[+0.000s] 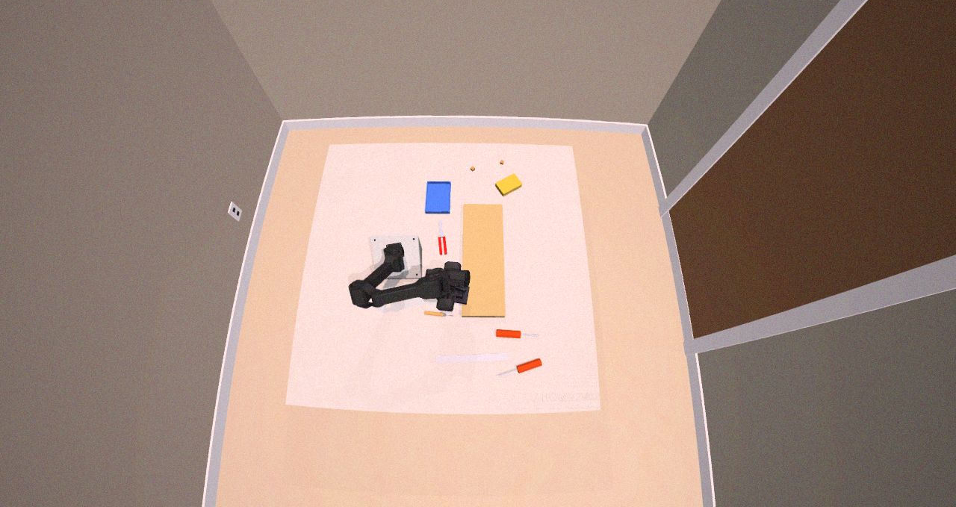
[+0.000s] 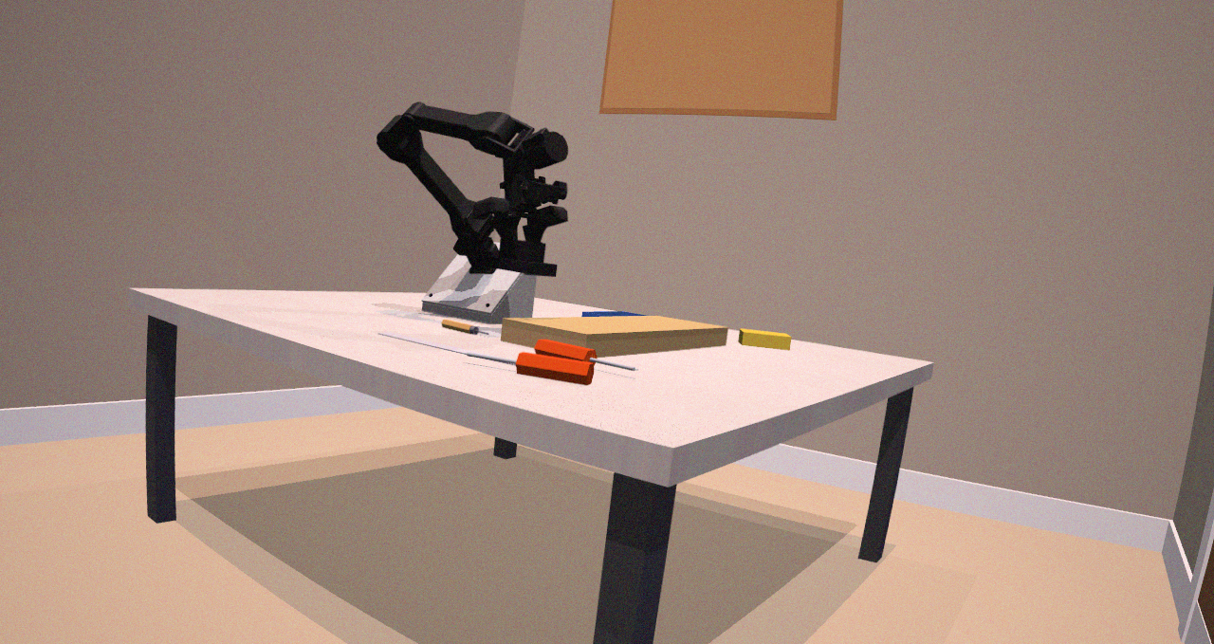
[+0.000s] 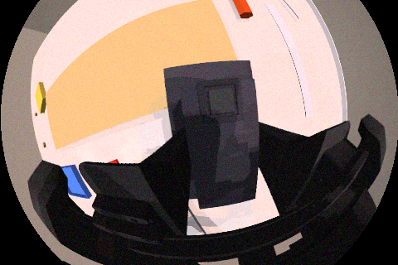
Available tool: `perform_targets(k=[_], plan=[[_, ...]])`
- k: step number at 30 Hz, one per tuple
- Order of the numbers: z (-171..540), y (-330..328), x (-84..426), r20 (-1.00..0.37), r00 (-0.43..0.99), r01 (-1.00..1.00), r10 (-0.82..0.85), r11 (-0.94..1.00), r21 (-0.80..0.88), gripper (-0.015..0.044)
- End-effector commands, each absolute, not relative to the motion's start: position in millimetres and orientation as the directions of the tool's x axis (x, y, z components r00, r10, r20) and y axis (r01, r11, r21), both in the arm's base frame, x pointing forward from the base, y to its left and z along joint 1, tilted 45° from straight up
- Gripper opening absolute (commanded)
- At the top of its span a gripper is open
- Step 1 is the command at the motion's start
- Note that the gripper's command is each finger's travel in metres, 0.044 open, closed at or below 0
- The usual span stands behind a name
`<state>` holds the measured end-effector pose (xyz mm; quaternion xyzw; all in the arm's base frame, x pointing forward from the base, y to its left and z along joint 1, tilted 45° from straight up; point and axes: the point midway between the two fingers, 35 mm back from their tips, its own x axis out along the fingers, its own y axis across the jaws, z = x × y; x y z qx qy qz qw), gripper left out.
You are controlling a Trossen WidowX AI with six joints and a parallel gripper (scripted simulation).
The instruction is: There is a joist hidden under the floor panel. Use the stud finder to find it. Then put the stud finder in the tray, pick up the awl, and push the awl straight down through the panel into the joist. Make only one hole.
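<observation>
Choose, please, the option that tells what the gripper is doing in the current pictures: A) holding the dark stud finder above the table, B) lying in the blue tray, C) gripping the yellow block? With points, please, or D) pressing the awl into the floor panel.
A: the wrist view shows the dark stud finder (image 3: 213,132) between the fingers, and the exterior view shows it raised off the table (image 2: 594,402).

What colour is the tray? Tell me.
The tray is blue, which shows best in the top view.

dark stud finder (image 1: 461,295) (image 2: 527,258) (image 3: 220,141) in gripper (image 1: 454,289) (image 2: 525,246) (image 3: 217,127)
</observation>
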<state>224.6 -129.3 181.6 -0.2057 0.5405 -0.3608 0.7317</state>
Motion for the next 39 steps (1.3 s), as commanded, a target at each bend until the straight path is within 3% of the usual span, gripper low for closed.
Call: perform_targets(k=[1,20,39], plan=[[187.0,-132.0,243.2,-0.649,0.164,0.281,-0.743,0.666,-0.691,0.0000],[194.7,-156.2,329.7,-0.668,0.180,0.165,-0.722,0.691,-0.703,0.0000],[177.5,-174.2,332.3,-0.669,0.180,0.162,-0.721,0.693,-0.703,0.0000]])
